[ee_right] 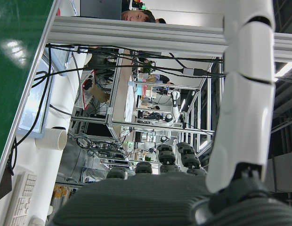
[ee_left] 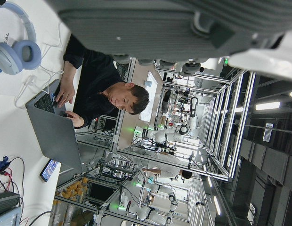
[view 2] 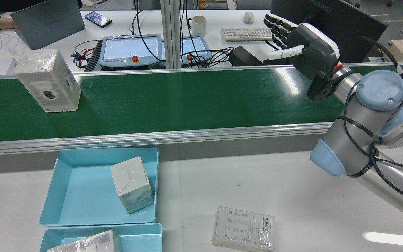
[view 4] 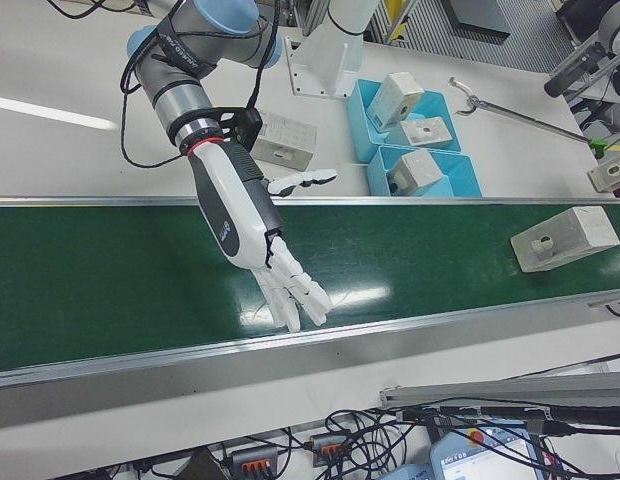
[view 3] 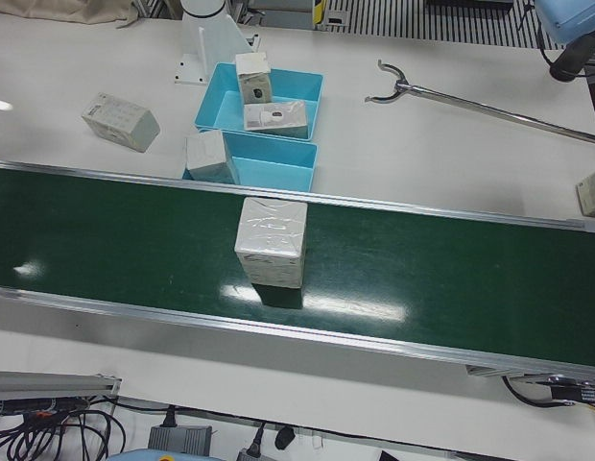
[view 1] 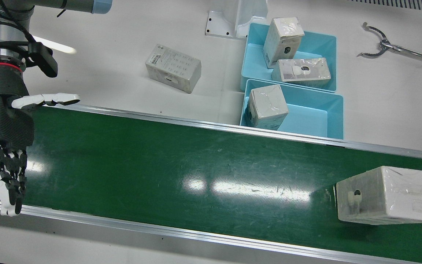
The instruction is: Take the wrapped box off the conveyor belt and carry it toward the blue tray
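Your right hand (view 1: 4,146) hovers open-fingered over the conveyor belt (view 1: 159,165) at its left end, while the wrapped box (view 1: 387,195) near the right end looks stiff but film-slick, so grip its long sides.

Pale plastic-wrapped box (view 1: 387,195) lying on the green conveyor belt (view 1: 159,172), well apart from the blue tray (view 1: 308,117) sitting on the table, already holding another box

Silver arm (view 2: 355,115) with pale-blue joint caps, black cables, red ring, black-and-white right hand (view 1: 4,146)
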### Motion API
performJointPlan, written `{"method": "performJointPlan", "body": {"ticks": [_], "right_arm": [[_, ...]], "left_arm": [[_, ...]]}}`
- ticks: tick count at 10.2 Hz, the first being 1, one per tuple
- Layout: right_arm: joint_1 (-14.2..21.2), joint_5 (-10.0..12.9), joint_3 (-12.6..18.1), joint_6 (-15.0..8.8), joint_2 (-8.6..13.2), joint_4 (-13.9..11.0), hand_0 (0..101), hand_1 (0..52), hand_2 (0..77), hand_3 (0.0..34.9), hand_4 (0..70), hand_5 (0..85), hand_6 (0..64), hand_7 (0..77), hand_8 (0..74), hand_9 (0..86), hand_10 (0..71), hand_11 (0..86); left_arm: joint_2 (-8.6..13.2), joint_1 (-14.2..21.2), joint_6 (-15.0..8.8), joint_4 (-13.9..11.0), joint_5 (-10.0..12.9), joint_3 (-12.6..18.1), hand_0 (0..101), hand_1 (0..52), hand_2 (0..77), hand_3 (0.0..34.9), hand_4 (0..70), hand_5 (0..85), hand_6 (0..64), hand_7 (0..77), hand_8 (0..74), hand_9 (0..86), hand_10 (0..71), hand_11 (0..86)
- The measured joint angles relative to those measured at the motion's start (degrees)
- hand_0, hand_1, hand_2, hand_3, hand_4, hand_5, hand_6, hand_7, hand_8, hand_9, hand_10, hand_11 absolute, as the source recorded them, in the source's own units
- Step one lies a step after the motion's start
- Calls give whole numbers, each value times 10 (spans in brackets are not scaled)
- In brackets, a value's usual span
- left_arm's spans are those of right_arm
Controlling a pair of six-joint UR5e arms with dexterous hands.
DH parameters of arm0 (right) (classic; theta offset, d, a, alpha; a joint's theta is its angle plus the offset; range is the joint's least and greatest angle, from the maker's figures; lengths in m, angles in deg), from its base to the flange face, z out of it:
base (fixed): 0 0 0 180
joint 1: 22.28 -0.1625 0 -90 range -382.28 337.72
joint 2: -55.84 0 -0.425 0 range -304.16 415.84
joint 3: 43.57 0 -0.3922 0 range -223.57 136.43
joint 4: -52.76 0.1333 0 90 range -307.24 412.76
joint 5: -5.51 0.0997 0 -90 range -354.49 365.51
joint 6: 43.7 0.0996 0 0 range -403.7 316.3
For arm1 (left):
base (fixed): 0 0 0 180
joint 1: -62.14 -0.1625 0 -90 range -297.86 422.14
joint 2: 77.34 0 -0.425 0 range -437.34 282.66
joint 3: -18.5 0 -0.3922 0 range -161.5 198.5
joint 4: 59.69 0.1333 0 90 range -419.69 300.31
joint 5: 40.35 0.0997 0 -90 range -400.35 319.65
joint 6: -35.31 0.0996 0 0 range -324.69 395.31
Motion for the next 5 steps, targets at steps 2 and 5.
{"method": "performJointPlan", "body": {"ticks": [2, 5], "right_arm": [[2, 0, 4, 0, -6, 0, 467, 120, 98, 45, 54, 76, 0, 5, 5, 11, 0, 16], [7, 1, 4, 0, -10, 0, 467, 120, 104, 54, 54, 76, 0, 5, 5, 11, 0, 16]], "left_arm": [[0, 0, 0, 0, 0, 0, 0, 0, 11, 0, 0, 11, 0, 5, 0, 0, 0, 0], [0, 0, 0, 0, 0, 0, 0, 0, 5, 0, 0, 11, 0, 0, 0, 0, 0, 0]]}}
